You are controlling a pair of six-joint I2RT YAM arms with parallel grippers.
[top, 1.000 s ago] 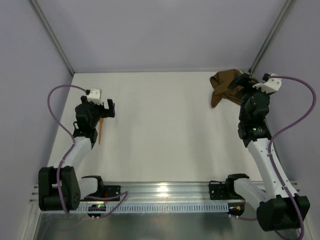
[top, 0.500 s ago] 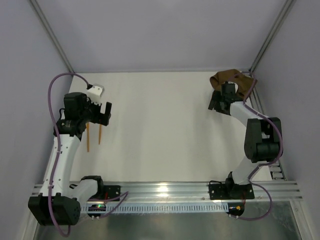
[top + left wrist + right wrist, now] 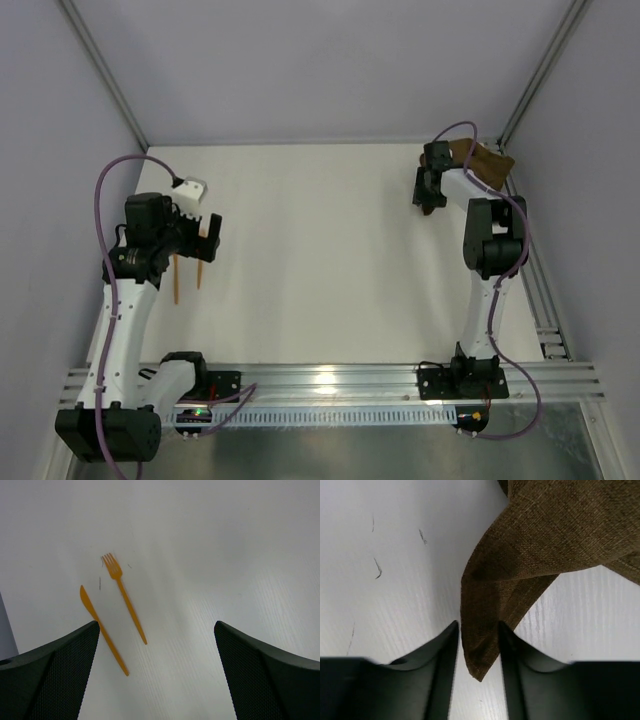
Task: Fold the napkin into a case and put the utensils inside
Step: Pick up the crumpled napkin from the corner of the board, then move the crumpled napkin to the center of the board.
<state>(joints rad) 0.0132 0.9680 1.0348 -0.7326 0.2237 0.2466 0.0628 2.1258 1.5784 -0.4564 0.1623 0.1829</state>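
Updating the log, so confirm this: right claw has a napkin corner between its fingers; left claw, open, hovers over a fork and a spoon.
One item is wrong: beside the fork lies a knife, not a spoon; the left wrist view shows it. The right claw has the napkin corner between its fingers, and the open left claw hovers over both.

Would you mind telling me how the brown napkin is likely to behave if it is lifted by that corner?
The napkin will probably droop and swing, since it lies in soft, bunched folds. Its coarse weave should resist slipping between the fingers of the right gripper. It looks thin, so likely light.
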